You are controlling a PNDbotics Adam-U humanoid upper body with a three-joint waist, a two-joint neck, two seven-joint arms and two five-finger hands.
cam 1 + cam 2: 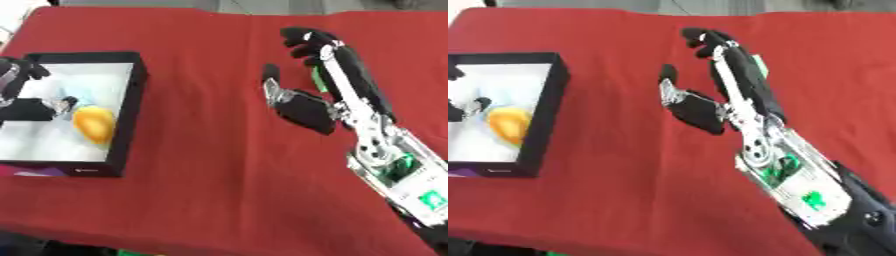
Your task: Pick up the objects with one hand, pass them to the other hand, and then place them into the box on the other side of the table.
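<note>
Left eye view: your right hand (pixel 306 107) sits over the red tablecloth (pixel 210 165), well right of the box (pixel 125 112), fingers stretched out toward the far edge, thumb splayed to the box side, so released, not clenched. A green sliver (pixel 319 80) shows just behind the fingers on the side away from the box; you can't tell whether it's an object under the hand or part of the arm, and the fingers don't curl round it. Your left hand (pixel 22 92) hangs at the box's left edge, over the white interior; it's dark and smeared, so you cannot tell if it's open or holding anything. Inside the box, near the right wall, lies a yellow-orange rounded object (pixel 94 124), already in, with a small pale bluish thing (pixel 72 94) just beside it on the far side. Judgement: the yellow piece looks smooth, rounded and light, likely to roll or slip, so take such items across the widest part with thumb opposing fingers, not by the tips. If the green sliver is a thin object lying flat, you'll need to get the fingers under an edge.
</note>
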